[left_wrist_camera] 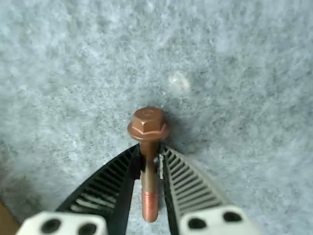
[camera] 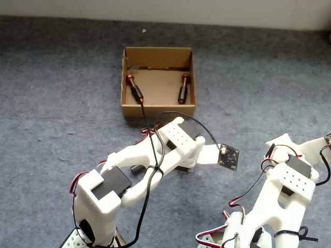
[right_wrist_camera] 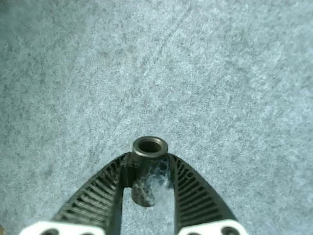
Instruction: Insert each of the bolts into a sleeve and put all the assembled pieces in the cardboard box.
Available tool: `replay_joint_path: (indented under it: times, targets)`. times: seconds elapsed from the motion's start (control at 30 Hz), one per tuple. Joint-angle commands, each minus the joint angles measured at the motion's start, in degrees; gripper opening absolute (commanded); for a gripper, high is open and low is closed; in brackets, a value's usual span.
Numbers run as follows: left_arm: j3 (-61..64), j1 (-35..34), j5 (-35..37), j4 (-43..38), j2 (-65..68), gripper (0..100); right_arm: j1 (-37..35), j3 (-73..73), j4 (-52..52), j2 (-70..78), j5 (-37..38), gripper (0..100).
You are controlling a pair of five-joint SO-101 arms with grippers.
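Within right gripper (right_wrist_camera: 149, 161), seemingly a sleeve (right_wrist_camera: 149, 146)

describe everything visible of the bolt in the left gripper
A copper-coloured metal bolt with a flanged hex head and a shank threaded near its tip. The left gripper is shut on the shank just below the head, clamping it from both sides. The head sticks out beyond the gripper, with grey carpet behind it.

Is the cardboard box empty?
No, the cardboard box has two assembled pieces lying inside, one piece by one side wall and another piece by the opposite wall.
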Motion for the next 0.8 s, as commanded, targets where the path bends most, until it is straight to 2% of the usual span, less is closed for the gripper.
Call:
replay_joint_path:
  times: [0.0, 0.2, 0.3, 0.43, 0.6, 0.67, 0.77]
  targets:
    - [-2.07, 0.48, 5.89, -0.18, -2.07, 1, -0.04, -4.09, 2.77, -2.51, -0.26, 0.5]
    - [3.47, -1.19, 11.6, 0.35, -15.08, 1, -0.13, -8.75, 10.07, -2.51, 0.18, 0.5]
    - [7.25, -2.59, 15.38, 0.26, -23.96, 1, -2.59, -9.98, 12.79, -2.51, 4.04, 0.5]
    - [12.53, -6.46, 20.75, 0.26, -34.95, 1, -8.22, -10.42, 16.75, -4.79, 5.98, 0.5]
    - [19.56, -14.02, 30.77, 0.26, -48.66, 1, -14.02, -9.1, 17.19, -18.07, 7.12, 0.5]
    - [22.46, -16.84, 34.55, 0.26, -54.81, 1, -17.98, -5.93, 16.92, -24.22, 7.38, 0.5]
    - [27.12, -20.88, 38.51, 0.26, -64.75, 1, -26.77, -1.36, 15.69, -33.36, 12.66, 0.5]
